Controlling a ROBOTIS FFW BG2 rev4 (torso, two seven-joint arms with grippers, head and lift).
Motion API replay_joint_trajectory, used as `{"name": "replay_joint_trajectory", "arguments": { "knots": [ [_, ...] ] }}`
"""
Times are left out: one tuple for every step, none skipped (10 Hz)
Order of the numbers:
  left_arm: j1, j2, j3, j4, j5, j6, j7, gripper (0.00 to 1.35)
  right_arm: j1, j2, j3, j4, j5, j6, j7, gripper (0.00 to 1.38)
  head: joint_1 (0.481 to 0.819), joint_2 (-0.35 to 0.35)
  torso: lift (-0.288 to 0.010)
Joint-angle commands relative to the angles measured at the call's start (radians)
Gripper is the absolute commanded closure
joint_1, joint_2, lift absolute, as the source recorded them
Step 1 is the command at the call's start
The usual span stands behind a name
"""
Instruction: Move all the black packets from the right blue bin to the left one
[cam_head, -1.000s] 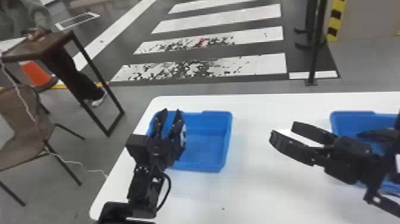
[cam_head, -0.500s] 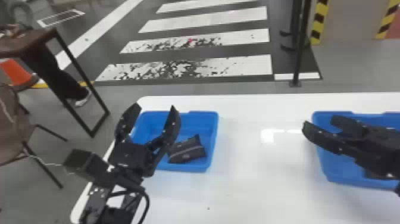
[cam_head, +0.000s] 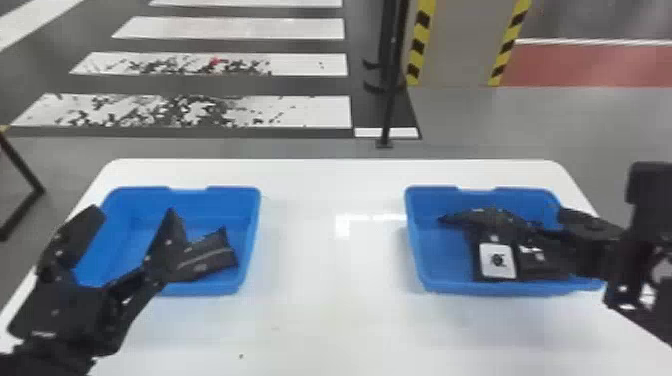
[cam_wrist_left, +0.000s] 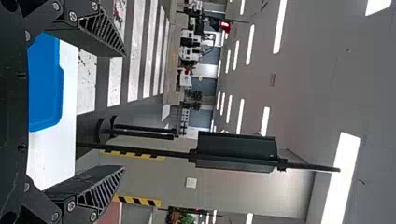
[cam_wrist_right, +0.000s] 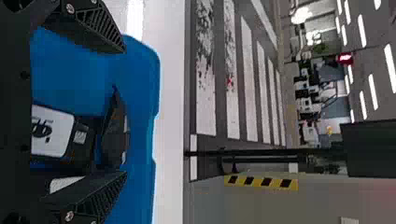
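In the head view, my left gripper (cam_head: 131, 220) stands open over the left blue bin (cam_head: 232, 191), its fingers apart and empty; the left wrist view has the same open gripper (cam_wrist_left: 124, 111). One black packet (cam_head: 210, 257) lies in that bin beside a finger. My right gripper (cam_head: 525, 220) is over the right blue bin (cam_head: 416, 250). There, a black packet with a white label (cam_head: 497, 260) lies near the front, other dark packets by it. In the right wrist view, my open right gripper (cam_wrist_right: 125, 112) has a black packet (cam_wrist_right: 114, 135) between and beyond its fingers, ungripped.
Both bins stand on a white table (cam_head: 325, 310), with a wide stretch of tabletop between them. Beyond the far edge, a thin black post (cam_head: 389, 107) rises from the floor. The right bin's walls are below the right gripper.
The head view has turned rightward. My left gripper's fingers have spread, leaving the packet uncovered in the left bin. My right gripper has moved from left of the right bin to over it.
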Motion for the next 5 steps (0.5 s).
{"name": "replay_joint_trajectory", "arguments": {
  "knots": [
    [0.003, 0.000, -0.005, 0.000, -0.004, 0.001, 0.000, 0.19, -0.036, 0.001, -0.004, 0.044, 0.054, 0.089, -0.031, 0.10, 0.695, -0.039, -0.140],
    [-0.002, 0.001, -0.009, 0.000, -0.010, -0.002, -0.003, 0.19, -0.070, 0.001, -0.004, 0.093, 0.070, 0.106, -0.039, 0.10, 0.695, -0.072, -0.140],
    [-0.007, 0.004, -0.015, 0.000, -0.014, -0.002, -0.006, 0.19, -0.105, -0.005, 0.000, 0.145, 0.064, 0.123, -0.039, 0.10, 0.695, -0.094, -0.140],
    [-0.007, 0.004, -0.019, 0.000, -0.014, -0.004, -0.009, 0.19, -0.134, -0.013, 0.022, 0.189, 0.036, 0.143, -0.037, 0.13, 0.695, -0.110, -0.140],
    [-0.012, 0.008, -0.021, 0.000, -0.016, -0.002, -0.014, 0.19, -0.149, -0.019, 0.053, 0.204, 0.024, 0.175, -0.037, 0.17, 0.695, -0.111, -0.140]
  ]
}}
